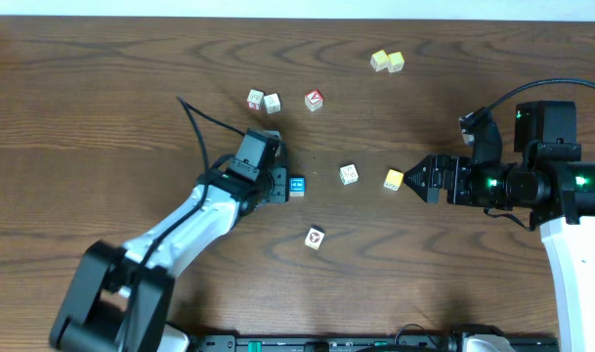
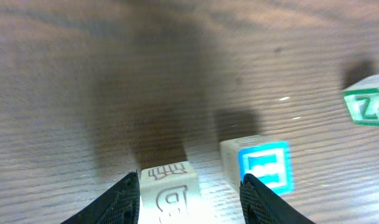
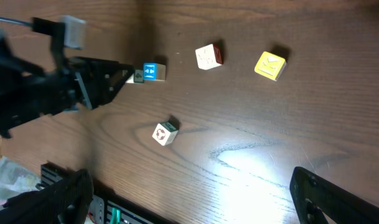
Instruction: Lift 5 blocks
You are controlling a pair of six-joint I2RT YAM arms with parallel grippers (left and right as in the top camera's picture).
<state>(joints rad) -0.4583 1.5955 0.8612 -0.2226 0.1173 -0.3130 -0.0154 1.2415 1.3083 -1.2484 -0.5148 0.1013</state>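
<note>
A: Where does the left gripper (image 2: 190,186) stand?

B: Low over the table (image 1: 102,117), jaws apart. A cream block (image 2: 169,186) with a printed letter sits between the fingers but is not clamped. It lies close to one finger and there is a clear gap to the other.

A: So the step looks like the lift of that cream block?

B: No, letting go of it is the likelier reading. The awkward part is the blue-faced block (image 2: 264,165) just beside it, with only a thin strip of wood between the two. The finger on that side sits right at the blue block's near edge. Whether it touches cannot be told.

A: How should the arm do it well?

B: It should open the jaws clear of the cream block first, without nudging either block. A one-sided opening could push the cream block into its neighbour. Then it should rise straight up without any sideways drag.

A: And the right gripper (image 1: 414,179)?

B: Jaws wide apart and empty, its tips high above the table, short of the yellow block (image 1: 394,180). The white block (image 1: 349,174) lies between the two arms. The block with the red-and-black mark (image 1: 316,238) sits nearer the front edge, well apart from both.
</note>
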